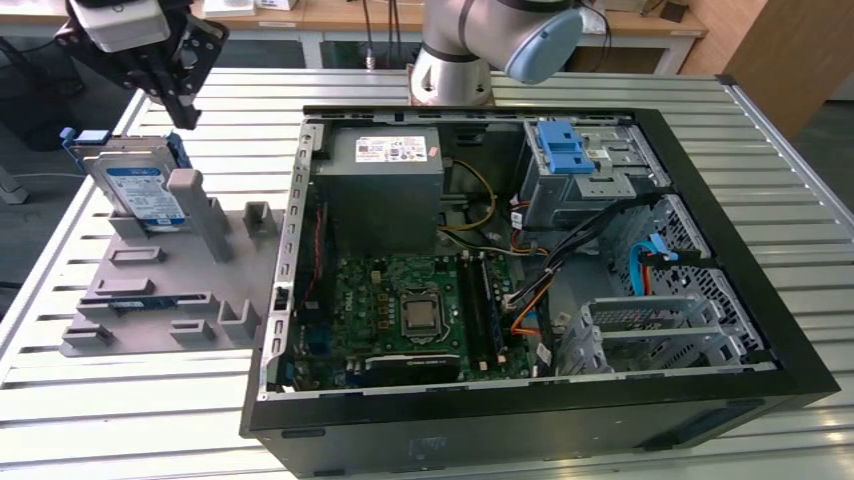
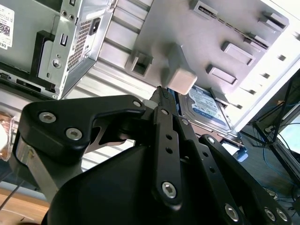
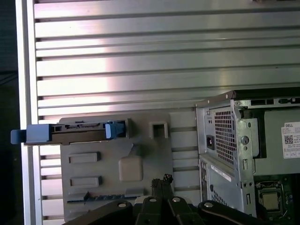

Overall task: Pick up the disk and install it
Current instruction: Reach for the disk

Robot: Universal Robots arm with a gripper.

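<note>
gripper (image 1: 183,112) clenched on nothing; you see it hanging over grey fixture (image 1: 200,275), near disk (image 1: 140,190), not touching. disk stands upright on edge in fixture slot, on exterior view's left of open computer case (image 1: 534,420), outside it. fixture rests on slatted table (image 1: 160,420).

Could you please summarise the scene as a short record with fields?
Disk: upright in the grey fixture, ungripped
Gripper: shut, empty, raised near the disk, not touching it
Computer case: open, at the exterior view's right of the fixture
Table: slatted metal, bearing fixture and case
Task state: disk not yet installed
</note>
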